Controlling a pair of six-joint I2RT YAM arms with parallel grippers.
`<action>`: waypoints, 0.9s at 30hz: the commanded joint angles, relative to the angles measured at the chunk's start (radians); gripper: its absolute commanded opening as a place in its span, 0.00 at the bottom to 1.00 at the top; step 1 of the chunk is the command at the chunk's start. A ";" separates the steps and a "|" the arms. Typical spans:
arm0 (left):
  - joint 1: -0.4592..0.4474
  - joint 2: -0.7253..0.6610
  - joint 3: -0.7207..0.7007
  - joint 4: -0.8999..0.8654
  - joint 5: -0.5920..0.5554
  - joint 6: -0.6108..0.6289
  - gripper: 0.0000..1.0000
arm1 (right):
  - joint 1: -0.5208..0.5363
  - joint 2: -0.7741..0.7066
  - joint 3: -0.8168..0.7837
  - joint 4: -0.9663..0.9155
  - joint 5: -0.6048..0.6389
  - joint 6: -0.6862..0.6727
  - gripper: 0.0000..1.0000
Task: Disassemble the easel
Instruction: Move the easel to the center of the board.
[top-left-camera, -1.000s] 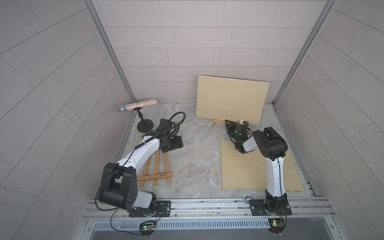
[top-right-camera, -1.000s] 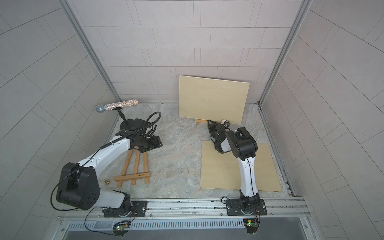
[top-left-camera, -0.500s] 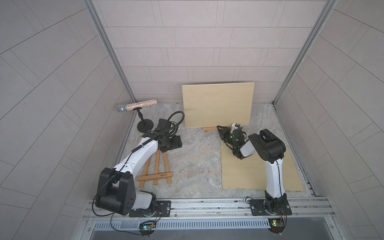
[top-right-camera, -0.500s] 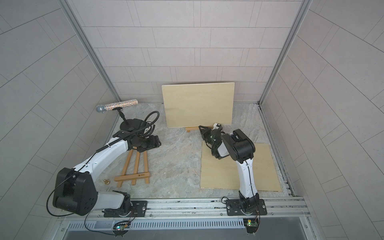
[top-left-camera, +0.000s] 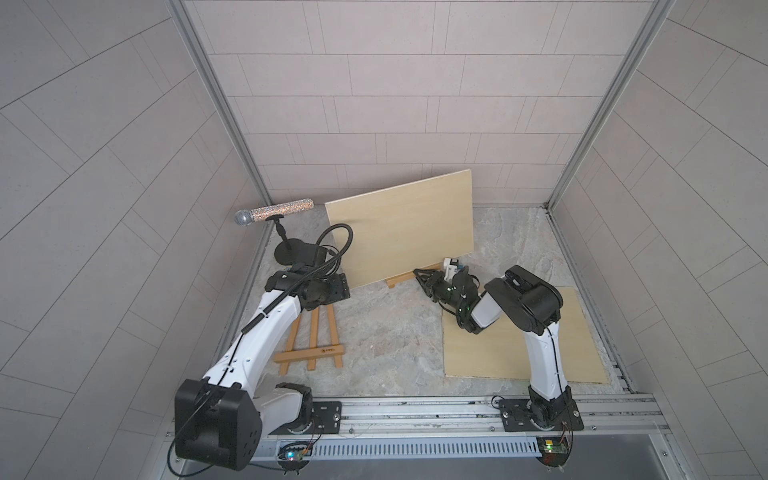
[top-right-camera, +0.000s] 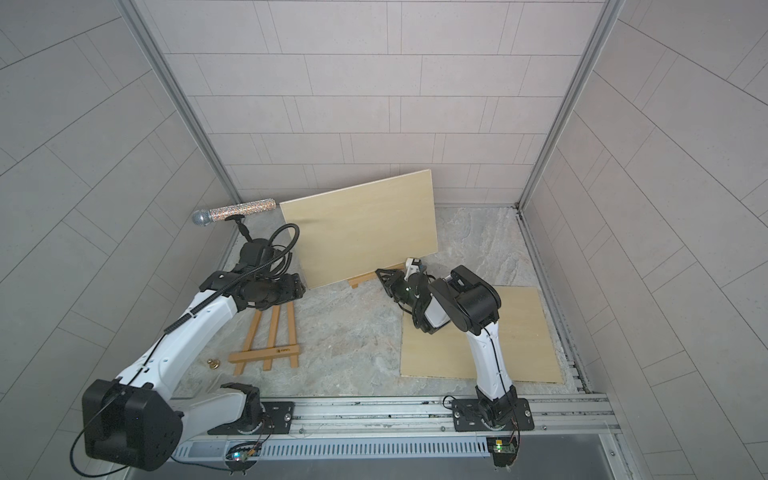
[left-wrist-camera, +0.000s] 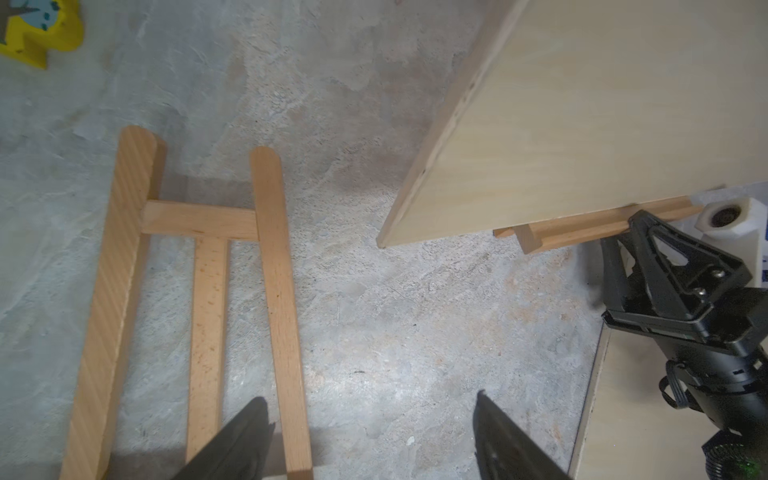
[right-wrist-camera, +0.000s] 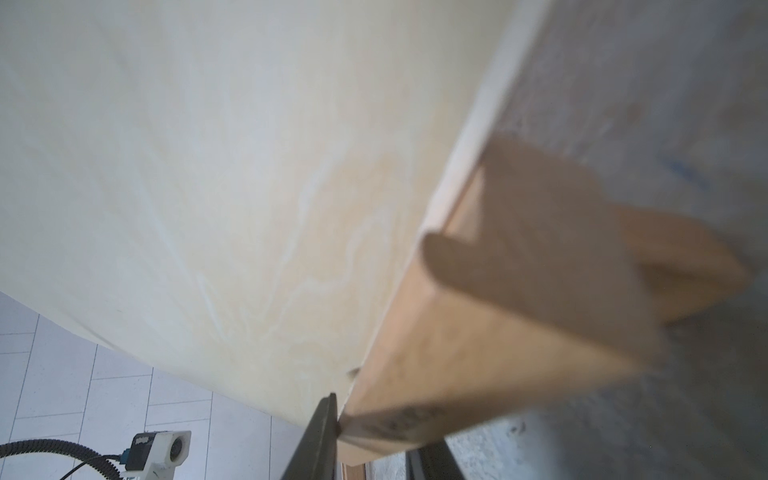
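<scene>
1. The right pincer (top-left-camera: 422, 277) is pinched on the middle part of the easel's wooden ledge (top-left-camera: 400, 280), toward the back of the stone floor (top-left-camera: 374, 332). In its wrist view a dark finger (right-wrist-camera: 316, 440) presses against the side of the bar.
2. A pale board (top-left-camera: 403, 232) stands on edge along that ledge. It is tilted, and its corner on the left arm's side is down low by the floor. I can't tell whether that corner touches.
3. The left pincer (left-wrist-camera: 370, 409) hangs spread wide with nothing in it, above the easel frame (top-left-camera: 311, 345).
4. That frame lies flat on the floor in front of the left arm, with its wide crossbar toward the front rail, apart from the ledge.
5. A second board (top-left-camera: 519, 353) lies flat on the floor under the right arm.
6. A glittery microphone (top-left-camera: 272, 210) on a small stand sits in the back left corner.
7. A little brass knob (top-right-camera: 213, 363) lies on the floor just beside the frame's crossbar.
</scene>
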 joint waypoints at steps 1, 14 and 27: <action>0.019 -0.014 -0.017 -0.044 -0.039 0.018 0.81 | 0.029 0.000 -0.014 -0.045 -0.062 -0.014 0.08; 0.086 0.021 0.050 0.087 0.007 0.131 0.84 | -0.034 -0.172 -0.008 -0.234 -0.173 -0.078 0.55; 0.188 0.014 0.038 0.248 0.220 0.222 0.82 | -0.133 -0.402 -0.061 -0.548 -0.274 -0.257 0.64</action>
